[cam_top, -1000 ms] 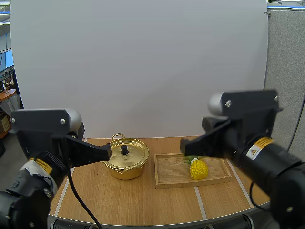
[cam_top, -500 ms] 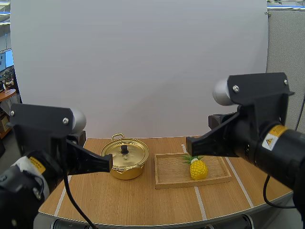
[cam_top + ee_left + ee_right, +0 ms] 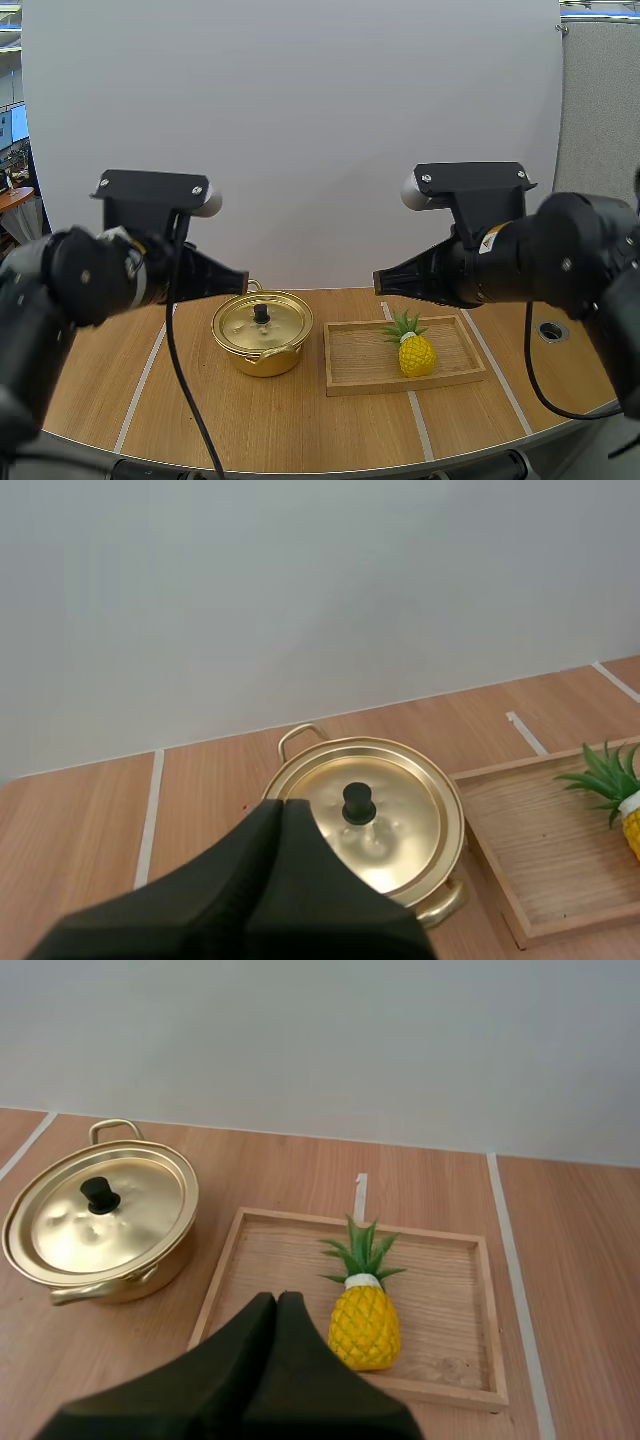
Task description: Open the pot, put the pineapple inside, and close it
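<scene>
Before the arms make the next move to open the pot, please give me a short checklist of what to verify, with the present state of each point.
1. The lid sits on the pot, with its knob free: ok.
2. The left gripper is open for the knob: not ok, fingers shut together.
3. The right gripper is open for the pineapple: not ok, shut.
4. The pineapple is on the wooden tray, apart from the pot: ok.
5. Both grippers are above the table, touching nothing: ok.
</scene>
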Controlling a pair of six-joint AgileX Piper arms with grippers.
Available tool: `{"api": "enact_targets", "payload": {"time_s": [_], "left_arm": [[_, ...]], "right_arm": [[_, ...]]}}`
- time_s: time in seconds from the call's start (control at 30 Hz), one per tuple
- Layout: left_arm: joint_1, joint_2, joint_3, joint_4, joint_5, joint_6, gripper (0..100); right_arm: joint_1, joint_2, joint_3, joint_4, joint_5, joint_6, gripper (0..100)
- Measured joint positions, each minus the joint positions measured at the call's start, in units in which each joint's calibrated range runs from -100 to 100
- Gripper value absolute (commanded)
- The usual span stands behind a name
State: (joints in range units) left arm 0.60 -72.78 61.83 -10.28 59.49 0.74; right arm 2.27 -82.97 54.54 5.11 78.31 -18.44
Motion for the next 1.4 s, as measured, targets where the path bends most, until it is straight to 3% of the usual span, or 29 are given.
{"api": "enact_targets", "payload": {"time_s": [0.07,0.17,0.2,0.23,0.27,0.3,0.33,0.63,0.9,1.03,1.23,1.4], "left_arm": [[0.00,3.3,-1.3,-1.1,-2.1,1.2,10],[0.00,17.3,-5.0,-5.5,-5.7,7.3,42],[0.00,18.1,-5.2,-5.7,-5.9,7.4,44],[0.00,19.5,-5.6,-5.8,-5.9,7.7,64],[0.00,20.5,-5.8,-5.9,-6.1,8.1,77],[0.00,21.3,-5.9,-5.9,-6.1,8.3,99],[0.00,23.1,-5.9,-5.9,-6.1,8.9,100],[0.00,26.6,-5.9,-8.2,-5.9,18.7,100],[0.00,34.5,-7.2,-17.1,-5.2,35.7,100],[-0.18,40.7,-10.6,-17.6,-5.2,37.7,100],[-2.29,50.3,-15.4,-17.9,-4.9,38.5,100],[-2.70,58.0,-18.8,-17.9,-5.5,38.6,100]], "right_arm": [[0.0,5.2,0.0,0.0,-0.2,0.1,0],[0.0,16.1,0.0,-0.2,-2.8,1.4,41],[0.0,17.1,0.0,-0.2,-2.8,1.4,55],[0.0,18.6,0.0,-0.2,-2.8,1.6,66],[0.0,19.5,0.0,-0.2,-2.8,1.6,80],[0.0,20.8,0.0,-0.2,-2.8,1.6,91],[0.0,22.2,0.0,-0.2,-3.4,1.6,100],[0.0,22.3,0.0,-0.3,-6.8,1.7,100],[0.0,22.3,0.0,-0.3,-6.8,1.7,100],[0.0,22.3,0.0,-0.3,-6.8,1.7,100],[0.0,22.3,0.0,-0.3,-6.8,1.7,100],[0.0,22.3,0.0,-0.2,-6.8,1.7,100]]}}
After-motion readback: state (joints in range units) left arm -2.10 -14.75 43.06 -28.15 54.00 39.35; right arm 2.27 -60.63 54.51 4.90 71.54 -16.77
